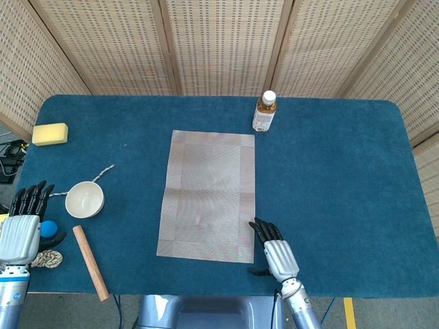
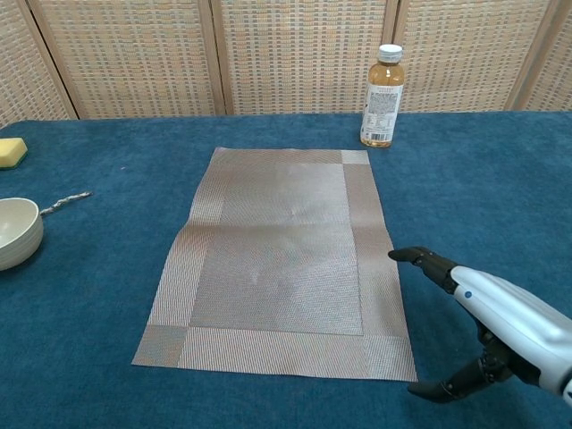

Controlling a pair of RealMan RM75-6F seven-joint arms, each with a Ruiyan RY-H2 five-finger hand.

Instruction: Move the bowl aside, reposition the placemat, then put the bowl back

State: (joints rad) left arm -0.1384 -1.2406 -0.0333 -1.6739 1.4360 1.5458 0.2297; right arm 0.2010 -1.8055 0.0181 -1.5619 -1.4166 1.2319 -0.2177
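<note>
head view: high above, looking steeply down on the whole worktop (image 1: 343, 178)
chest view: low, near, facing forward
shared: placemat (image 1: 209, 195), bottle (image 1: 264, 112)

Right hand (image 2: 500, 326) open just beside placemat (image 2: 281, 259); bowl (image 2: 16, 232) far left

My right hand (image 1: 273, 250) is silver-white with black fingers, and so is my left hand (image 1: 22, 229). The placemat (image 1: 208, 195) is woven grey with a darker border, on a deep blue table (image 1: 329, 171). The bowl (image 1: 84, 199) is cream, the sponge (image 1: 50, 133) yellow, the bottle (image 1: 264, 112) amber with a white cap.
</note>
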